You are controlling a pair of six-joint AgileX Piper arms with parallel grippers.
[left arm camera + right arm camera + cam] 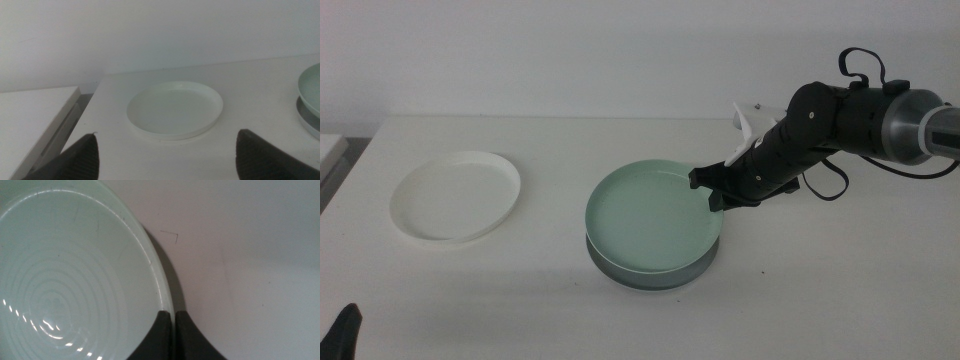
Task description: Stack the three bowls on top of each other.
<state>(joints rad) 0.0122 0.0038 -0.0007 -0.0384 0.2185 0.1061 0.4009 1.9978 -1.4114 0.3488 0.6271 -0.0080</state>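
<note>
The pale mint green bowl (650, 215) sits on top of the grey bowl (645, 275), whose rim shows under its near edge. My right gripper (708, 186) comes in from the right and is shut on the green bowl's far right rim. In the right wrist view its jaws (173, 315) pinch the rim of the green bowl (65, 280). Alone at the left lies the white bowl (455, 195), which also shows in the left wrist view (175, 107). My left gripper (169, 136) waits open near the front left corner (345, 328), short of the white bowl.
A low white ledge (30, 115) borders the table's left side. A white wall runs behind the table. A small white mount (745, 120) sits on the right arm.
</note>
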